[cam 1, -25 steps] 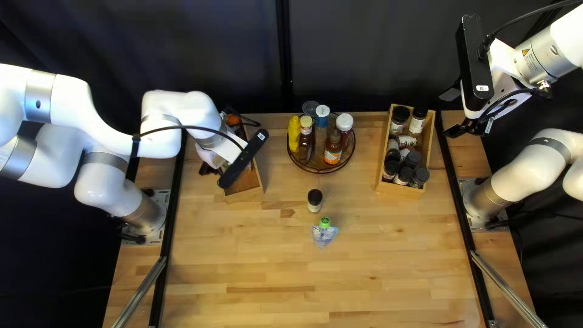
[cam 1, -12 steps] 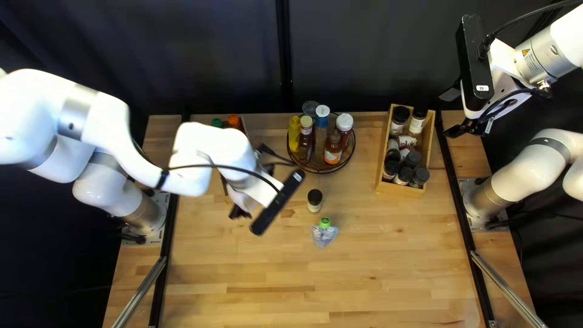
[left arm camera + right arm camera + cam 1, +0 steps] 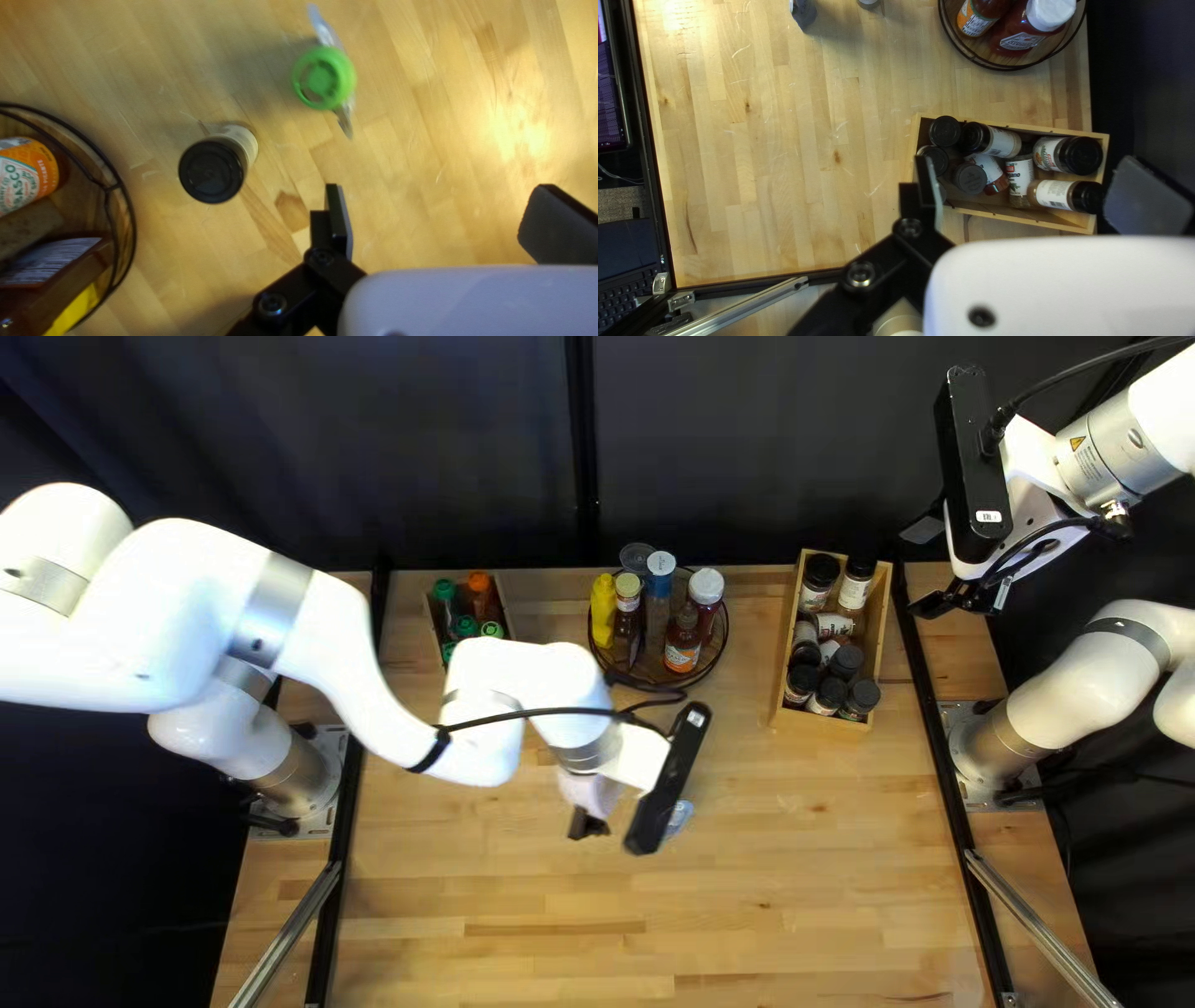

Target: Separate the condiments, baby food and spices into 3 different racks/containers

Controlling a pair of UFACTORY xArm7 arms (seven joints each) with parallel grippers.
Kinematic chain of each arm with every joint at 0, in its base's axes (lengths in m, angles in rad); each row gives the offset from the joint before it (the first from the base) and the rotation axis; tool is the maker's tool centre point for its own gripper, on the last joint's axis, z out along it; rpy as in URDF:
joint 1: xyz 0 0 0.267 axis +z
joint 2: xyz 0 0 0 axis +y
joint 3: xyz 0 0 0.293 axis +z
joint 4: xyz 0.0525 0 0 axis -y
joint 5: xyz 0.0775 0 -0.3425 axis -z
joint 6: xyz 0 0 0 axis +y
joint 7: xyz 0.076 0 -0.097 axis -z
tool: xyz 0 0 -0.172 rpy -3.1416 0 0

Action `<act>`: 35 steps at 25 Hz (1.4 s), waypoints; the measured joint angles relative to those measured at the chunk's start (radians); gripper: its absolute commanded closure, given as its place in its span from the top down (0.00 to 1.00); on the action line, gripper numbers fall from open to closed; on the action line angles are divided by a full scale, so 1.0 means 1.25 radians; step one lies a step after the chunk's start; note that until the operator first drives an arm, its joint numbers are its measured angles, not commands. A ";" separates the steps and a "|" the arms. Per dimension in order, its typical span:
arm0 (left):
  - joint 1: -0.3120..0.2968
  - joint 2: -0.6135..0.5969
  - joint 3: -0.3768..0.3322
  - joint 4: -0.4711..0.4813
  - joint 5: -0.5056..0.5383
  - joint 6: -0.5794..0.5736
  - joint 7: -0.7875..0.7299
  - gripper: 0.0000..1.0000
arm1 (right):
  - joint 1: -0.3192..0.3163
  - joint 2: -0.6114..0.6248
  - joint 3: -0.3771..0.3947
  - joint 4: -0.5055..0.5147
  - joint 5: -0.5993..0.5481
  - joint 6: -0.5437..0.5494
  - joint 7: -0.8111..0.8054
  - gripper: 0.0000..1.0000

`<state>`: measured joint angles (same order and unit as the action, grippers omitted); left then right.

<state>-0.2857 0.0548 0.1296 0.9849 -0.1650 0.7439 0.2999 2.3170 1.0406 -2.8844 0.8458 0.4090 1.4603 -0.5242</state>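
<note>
Leftward, the left gripper [image 3: 442,208] gapes empty, 2 fingers apart, near a black-capped jar [image 3: 215,168], likely rigid. Next, a green-capped pouch [image 3: 324,78] stands on the table [image 3: 809,896], probably light, squashy: pinch its stiffer cap. Rightmost, the right gripper [image 3: 1027,180] hangs spread, empty.

A dark curtain [image 3: 436,448] hangs behind the wooden table [image 3: 797,884]. Black rails [image 3: 923,662] run along its two sides. A bright patch of light [image 3: 520,134] marks its surface.
</note>
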 measured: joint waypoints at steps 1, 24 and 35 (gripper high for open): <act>0.002 0.009 0.001 0.008 -0.008 0.001 -0.002 1.00 | 0.000 0.000 0.000 0.000 0.000 0.000 0.000 1.00; 0.034 0.221 0.008 0.229 -0.076 0.099 -0.010 0.00 | 0.000 0.000 0.000 0.000 0.000 0.000 0.000 1.00; 0.005 0.027 0.020 0.096 0.026 0.204 -0.154 0.00 | 0.000 0.000 0.000 0.000 0.000 0.000 0.000 1.00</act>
<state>-0.2800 0.0880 0.1545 1.1054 -0.1325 0.9989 0.1078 2.3170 1.0406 -2.8844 0.8458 0.4090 1.4603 -0.5242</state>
